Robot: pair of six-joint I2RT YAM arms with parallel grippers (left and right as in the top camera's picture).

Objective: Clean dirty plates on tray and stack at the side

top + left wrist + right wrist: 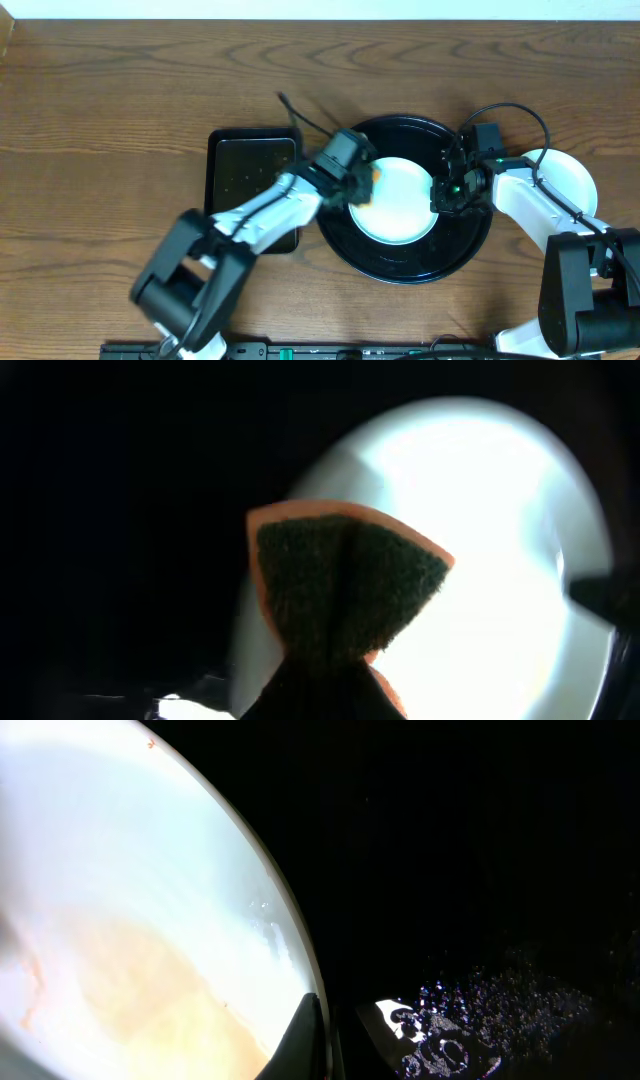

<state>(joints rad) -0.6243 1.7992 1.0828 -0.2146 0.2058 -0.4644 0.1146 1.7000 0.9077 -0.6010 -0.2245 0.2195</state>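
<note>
scrubbing step: left claw (364,180) pinches the sponge (345,585) over the plate (400,205), right claw (441,193) pinches its rim; next, sweep across the smear (130,990).

No text, label, brand mark, number or sign can be read in any of the three views.
</note>
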